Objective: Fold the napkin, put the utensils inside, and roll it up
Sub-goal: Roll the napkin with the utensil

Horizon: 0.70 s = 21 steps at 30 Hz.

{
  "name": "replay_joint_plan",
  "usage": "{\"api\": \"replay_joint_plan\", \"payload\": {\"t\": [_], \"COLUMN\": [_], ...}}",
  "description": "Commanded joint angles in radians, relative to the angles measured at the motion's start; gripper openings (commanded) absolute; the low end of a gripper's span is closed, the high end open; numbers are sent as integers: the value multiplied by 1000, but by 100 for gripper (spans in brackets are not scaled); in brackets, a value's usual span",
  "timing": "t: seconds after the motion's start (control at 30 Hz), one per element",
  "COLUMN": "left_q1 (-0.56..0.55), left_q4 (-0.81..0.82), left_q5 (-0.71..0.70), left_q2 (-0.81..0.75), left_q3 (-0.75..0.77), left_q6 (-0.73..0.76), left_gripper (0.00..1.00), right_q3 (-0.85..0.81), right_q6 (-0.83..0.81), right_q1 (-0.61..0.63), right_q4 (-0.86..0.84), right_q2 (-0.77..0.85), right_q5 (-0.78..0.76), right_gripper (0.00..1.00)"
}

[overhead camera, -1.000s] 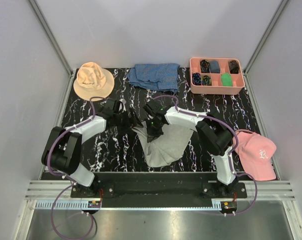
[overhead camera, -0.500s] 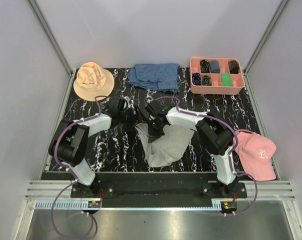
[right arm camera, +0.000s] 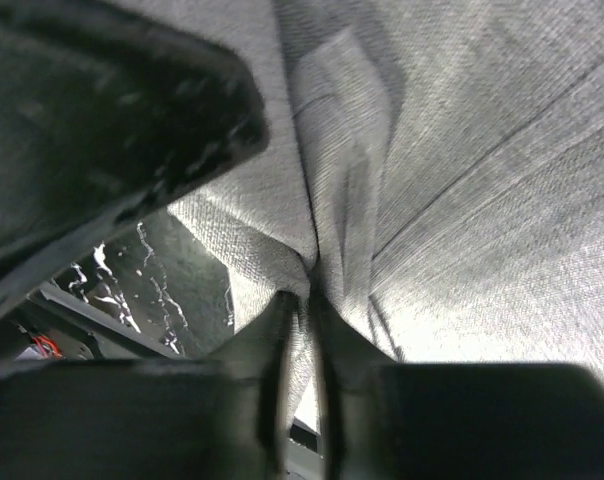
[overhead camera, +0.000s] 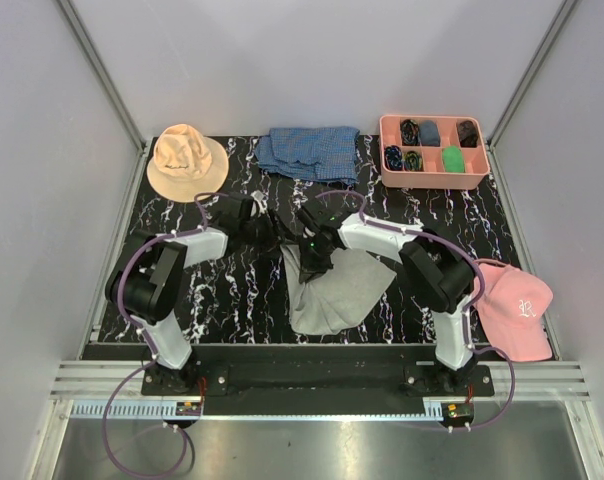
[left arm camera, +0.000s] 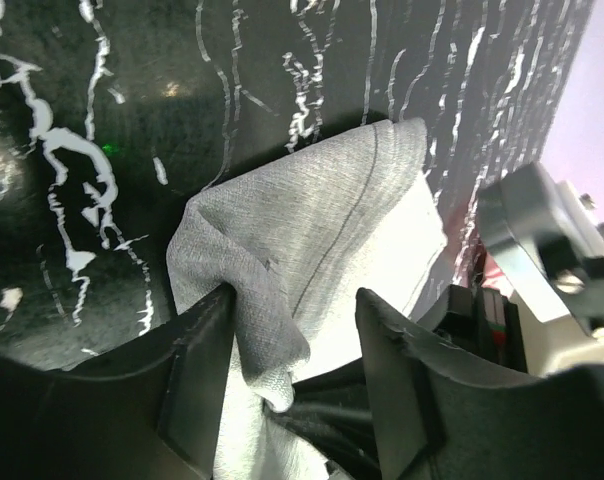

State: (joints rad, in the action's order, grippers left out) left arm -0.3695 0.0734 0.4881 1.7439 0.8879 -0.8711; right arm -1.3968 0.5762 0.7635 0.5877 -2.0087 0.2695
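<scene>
The light-grey napkin (overhead camera: pixel 334 290) lies crumpled in the middle of the black marbled table (overhead camera: pixel 222 290). My right gripper (overhead camera: pixel 315 258) is shut on a bunched fold at its far left corner; in the right wrist view the fingertips (right arm camera: pixel 292 330) pinch the napkin (right arm camera: pixel 462 150) tightly. My left gripper (overhead camera: pixel 278 236) is open right beside it. In the left wrist view a fold of the napkin (left arm camera: pixel 312 230) hangs between the open left gripper's (left arm camera: pixel 292 370) jaws, against the left finger. No utensils are in view.
An orange bucket hat (overhead camera: pixel 187 160) sits at the far left, a blue checked cloth (overhead camera: pixel 310 152) at the far middle, and a pink compartment tray (overhead camera: pixel 386 150) at the far right. A pink cap (overhead camera: pixel 512 305) lies at the right edge.
My left gripper has moved right, up to the napkin's pinched corner. My right gripper has shifted slightly right with the corner, pulling the cloth's left edge in.
</scene>
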Motion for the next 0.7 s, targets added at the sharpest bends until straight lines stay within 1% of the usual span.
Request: {"api": "replay_joint_plan", "payload": {"t": [0.0,0.17,0.27,0.3,0.4,0.43,0.53,0.67], "left_q1": [-12,-37,-51,-54,-66,-71,-85,-92], "left_q4": [89,101,118,127,141,141,140,144], "left_q5": [52,46,50,52,44,43,41,40], "left_q2": [-9,-1,11,16,22,22,32,48], "left_q3": [3,3,5,5,8,9,17,19], "left_q6": [-39,-63,-78,-83,-98,-101,-101,-106], "left_gripper": [54,54,54,54,54,54,54,54], "right_q3": [12,31,42,44,58,65,90,117], "right_q6": [-4,1,8,11,25,28,43,65], "right_q1": [-6,-4,-4,-6,-4,-4,-3,5], "right_q4": [-8,-6,-5,-6,-8,-8,-8,-8], "right_q2": [82,123,157,165,189,200,228,277], "right_q5": [-32,-35,-36,-35,-32,-26,-13,8], "right_gripper": [24,32,44,50,60,65,68,69]}}
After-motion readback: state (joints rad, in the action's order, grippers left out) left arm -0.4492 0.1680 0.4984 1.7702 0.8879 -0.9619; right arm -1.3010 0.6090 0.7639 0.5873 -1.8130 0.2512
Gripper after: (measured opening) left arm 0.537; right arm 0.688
